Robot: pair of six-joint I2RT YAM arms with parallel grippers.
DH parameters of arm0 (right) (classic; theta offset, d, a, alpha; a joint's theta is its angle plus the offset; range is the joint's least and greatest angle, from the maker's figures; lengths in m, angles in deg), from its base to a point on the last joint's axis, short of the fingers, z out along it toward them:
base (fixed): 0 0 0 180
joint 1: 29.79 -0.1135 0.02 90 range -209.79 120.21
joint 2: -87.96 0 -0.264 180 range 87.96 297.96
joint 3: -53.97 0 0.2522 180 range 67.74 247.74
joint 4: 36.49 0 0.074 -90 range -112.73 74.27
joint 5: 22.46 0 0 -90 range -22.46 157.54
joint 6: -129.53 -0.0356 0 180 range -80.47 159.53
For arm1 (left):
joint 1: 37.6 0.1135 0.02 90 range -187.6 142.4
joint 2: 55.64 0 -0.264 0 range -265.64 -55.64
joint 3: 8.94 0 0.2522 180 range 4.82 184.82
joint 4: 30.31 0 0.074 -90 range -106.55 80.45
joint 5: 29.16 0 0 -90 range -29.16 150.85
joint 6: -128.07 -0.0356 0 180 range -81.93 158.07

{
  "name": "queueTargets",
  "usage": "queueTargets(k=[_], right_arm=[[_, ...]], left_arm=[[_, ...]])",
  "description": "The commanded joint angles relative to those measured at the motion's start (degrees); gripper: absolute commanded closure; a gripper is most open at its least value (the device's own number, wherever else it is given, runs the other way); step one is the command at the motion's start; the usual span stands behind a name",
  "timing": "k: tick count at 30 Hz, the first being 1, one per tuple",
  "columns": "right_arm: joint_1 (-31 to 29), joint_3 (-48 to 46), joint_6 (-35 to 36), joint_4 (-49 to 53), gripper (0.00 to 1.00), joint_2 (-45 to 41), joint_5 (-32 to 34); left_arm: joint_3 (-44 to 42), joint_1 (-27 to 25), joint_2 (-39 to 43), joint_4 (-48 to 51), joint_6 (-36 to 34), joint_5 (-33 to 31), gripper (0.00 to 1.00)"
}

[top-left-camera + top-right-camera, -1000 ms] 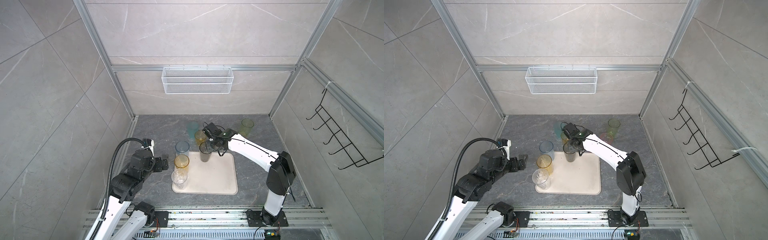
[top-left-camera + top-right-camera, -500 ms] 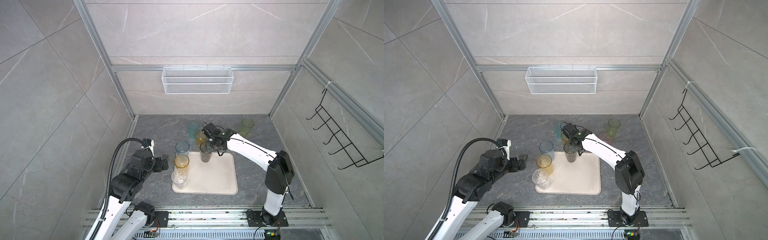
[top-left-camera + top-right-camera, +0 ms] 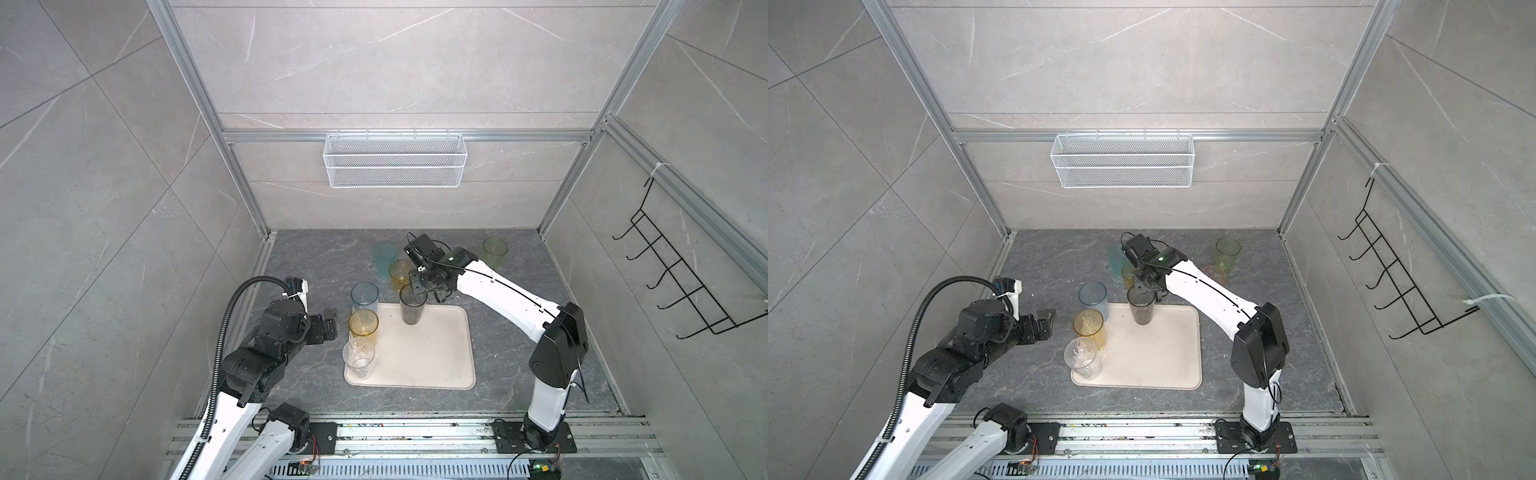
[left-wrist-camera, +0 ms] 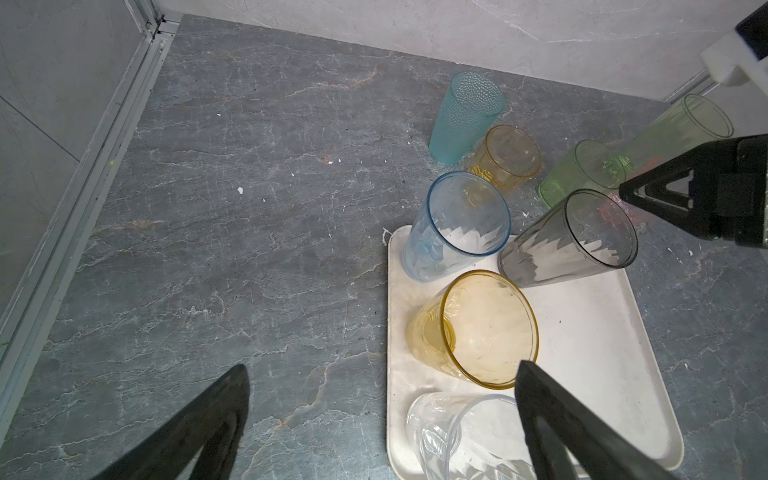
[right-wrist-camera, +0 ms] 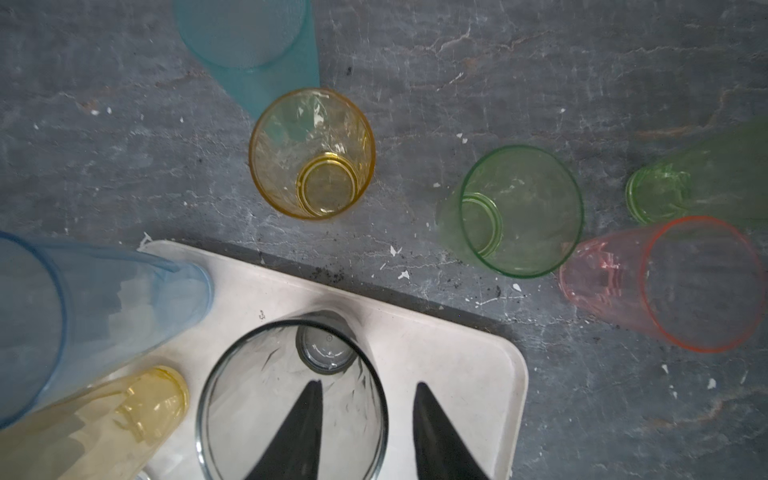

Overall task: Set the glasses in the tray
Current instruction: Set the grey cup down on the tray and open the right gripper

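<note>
Your glasses (image 4: 440, 241): glossy, translucent; teal glass (image 4: 465, 116) pebbled, duller. Tray (image 4: 582, 332): matt cream, plastic look, scuffed. Floor (image 4: 249, 208): matt stone-look, veined, flecked. Basket (image 3: 395, 166): white wire mesh. Rails (image 3: 270, 136): brushed metal.

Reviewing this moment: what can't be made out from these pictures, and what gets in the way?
Pink glass: mostly behind the right arm in both top views.
Short green glass: hidden by that arm there.
Clear glass: left wrist view, cut off by the edge and the left gripper.
Right gripper: straddles the grey glass wall, right wrist view; contact unclear.
</note>
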Motion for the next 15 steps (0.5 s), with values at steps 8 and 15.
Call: queueTargets(k=[8, 15], right_arm=[[1.10, 10.33, 1.67, 0.46, 0.51, 3.10, 2.22], [2.28, 20.21, 1.38, -0.29, 0.48, 10.33, 0.47]], left_arm=[[-0.52, 0.33, 0.94, -1.52, 0.46, -0.12, 0.00], [-0.56, 0.33, 1.38, -1.48, 0.56, -0.65, 0.00]])
